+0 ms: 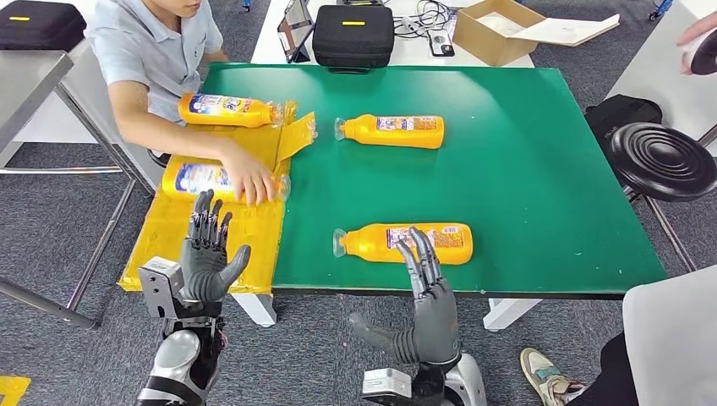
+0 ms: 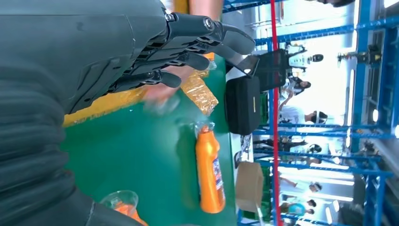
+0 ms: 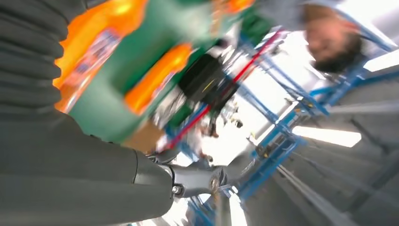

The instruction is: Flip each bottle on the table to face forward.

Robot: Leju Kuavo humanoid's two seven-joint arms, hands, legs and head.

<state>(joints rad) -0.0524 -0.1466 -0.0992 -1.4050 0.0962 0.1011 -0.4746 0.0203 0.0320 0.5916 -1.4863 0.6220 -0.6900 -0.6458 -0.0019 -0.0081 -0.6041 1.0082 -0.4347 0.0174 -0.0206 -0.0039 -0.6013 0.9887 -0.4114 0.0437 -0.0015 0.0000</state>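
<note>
Several orange bottles lie on their sides. One bottle [image 1: 406, 243] lies near the green table's front edge, and another [image 1: 393, 131] [image 2: 209, 172] lies farther back in the middle. Two more rest on yellow cardboard at the left: a far bottle [image 1: 227, 110] and a nearer bottle [image 1: 199, 178], which a person's hand [image 1: 249, 179] covers. My left hand [image 1: 207, 254] [image 2: 141, 52] is raised with fingers spread, empty, just short of the cardboard. My right hand [image 1: 431, 296] [image 3: 197, 181] is also spread and empty, its fingertips overlapping the near bottle's label. The right wrist view is blurred.
A seated person [image 1: 156, 51] leans over the table's left side. A black case [image 1: 353, 35] and an open cardboard box [image 1: 499, 30] stand behind the green table [image 1: 524, 169]. A black stool [image 1: 664, 159] is at the right, and someone's shoe [image 1: 545, 372] is below it.
</note>
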